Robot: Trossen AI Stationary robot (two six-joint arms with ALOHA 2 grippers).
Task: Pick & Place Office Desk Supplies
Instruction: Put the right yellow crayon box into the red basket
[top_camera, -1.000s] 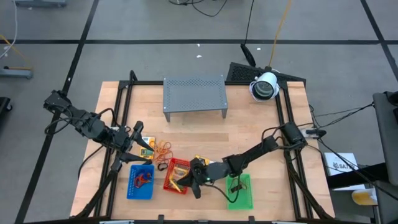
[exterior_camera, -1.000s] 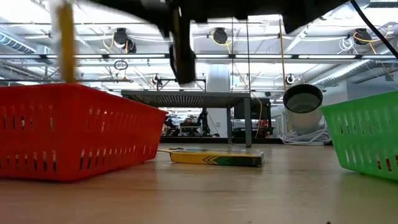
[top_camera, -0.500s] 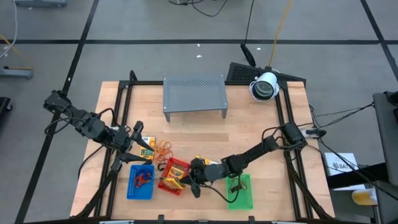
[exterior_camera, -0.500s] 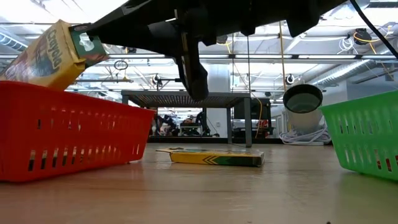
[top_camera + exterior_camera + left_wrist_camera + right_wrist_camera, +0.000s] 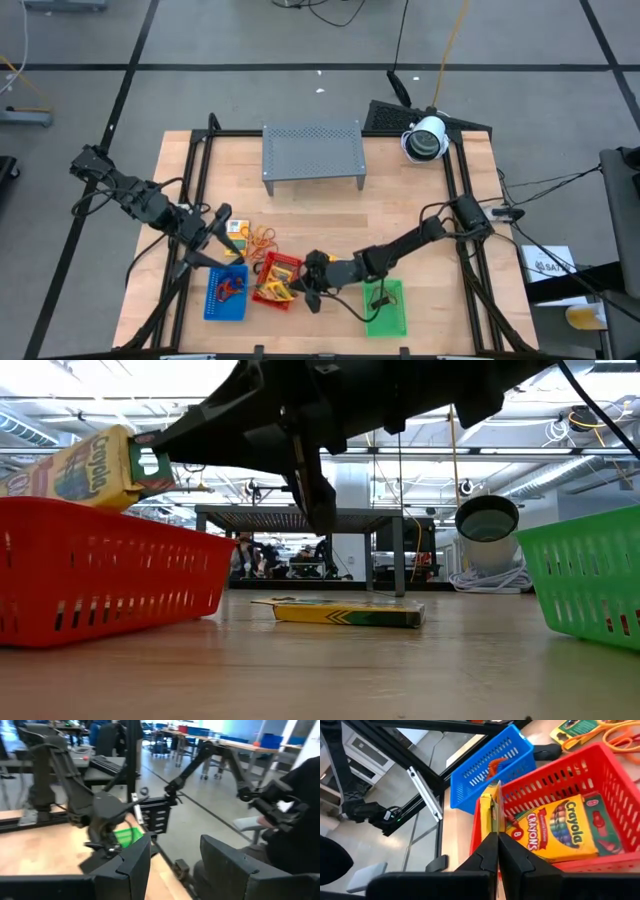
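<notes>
Right pincer (image 5: 497,842) pinching a crayon box (image 5: 491,815) over the red tray (image 5: 600,785); left pincer (image 5: 170,865) apparently spread, empty.

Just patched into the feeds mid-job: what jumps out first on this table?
The right gripper is shut on a thin yellow crayon packet above the red mesh tray, where a Crayola crayon box already lies. Beside it the blue mesh tray holds red loops, and the left gripper hangs open and empty above the table's near-left part.
</notes>
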